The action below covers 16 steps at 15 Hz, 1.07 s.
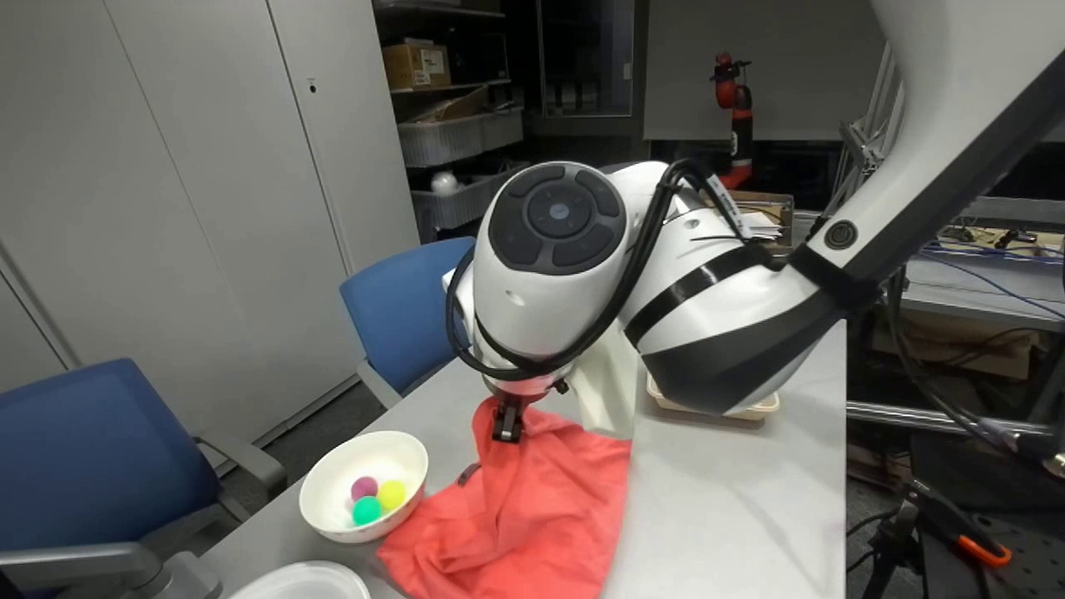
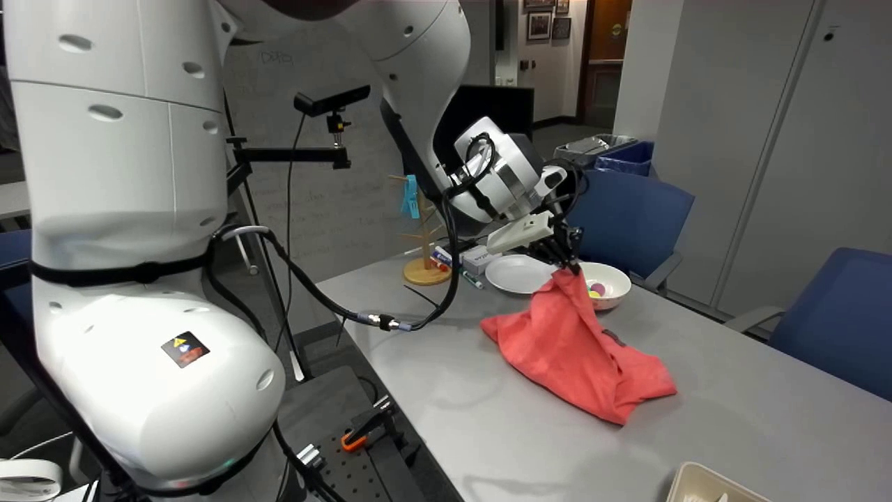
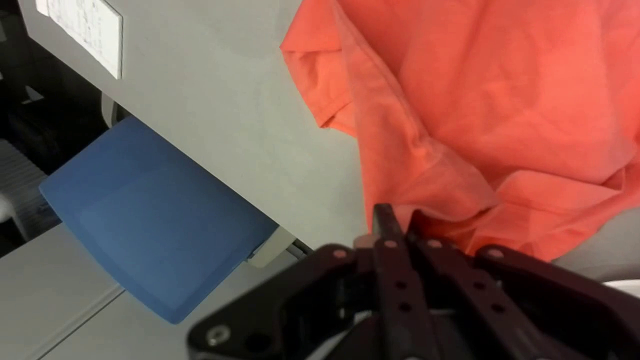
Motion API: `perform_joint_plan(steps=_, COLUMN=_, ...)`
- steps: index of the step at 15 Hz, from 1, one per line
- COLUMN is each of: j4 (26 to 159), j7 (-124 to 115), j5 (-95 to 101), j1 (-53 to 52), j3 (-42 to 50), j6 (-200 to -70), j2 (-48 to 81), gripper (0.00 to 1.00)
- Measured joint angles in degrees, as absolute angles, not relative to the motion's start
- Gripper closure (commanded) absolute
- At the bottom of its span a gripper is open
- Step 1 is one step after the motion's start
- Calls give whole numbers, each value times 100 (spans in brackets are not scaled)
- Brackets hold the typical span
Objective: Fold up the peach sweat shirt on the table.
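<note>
The peach sweat shirt (image 1: 549, 516) lies rumpled on the light-grey table (image 1: 715, 499), with part of it drawn up into a peak. At the top of that peak, in both exterior views, my gripper (image 2: 573, 266) is shut on the cloth. Several folds run down from there to the tabletop. In the wrist view the sweat shirt (image 3: 500, 90) fills the upper right, and its raised edge meets the fingertips of the gripper (image 3: 400, 220). A small dark patch shows on the shirt's side, too small to read.
A white bowl (image 1: 320, 487) holding coloured balls stands close beside the shirt. Near it are a white plate (image 2: 519, 274), a wooden stand (image 2: 426, 272), and markers. A beige tray (image 1: 761, 411) is at the opposite end. Blue chairs (image 1: 408, 308) line one table edge.
</note>
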<state>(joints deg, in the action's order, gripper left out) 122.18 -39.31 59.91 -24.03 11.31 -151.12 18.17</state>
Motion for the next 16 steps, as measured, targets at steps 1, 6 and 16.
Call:
perform_joint_plan(steps=1, j4=12195, j7=-3943, j5=5991, j1=-2407, j3=1131, j6=-15112, j2=1843, gripper=98)
perform_joint_plan(steps=6, j4=12166, j7=-3953, j5=5991, j1=-2411, j3=1131, j6=-15112, j2=1866, gripper=100)
perform_joint_plan(steps=16, j4=11362, j7=-4548, j5=5987, j1=-1815, j3=1026, j6=-14581, j2=2425, gripper=100)
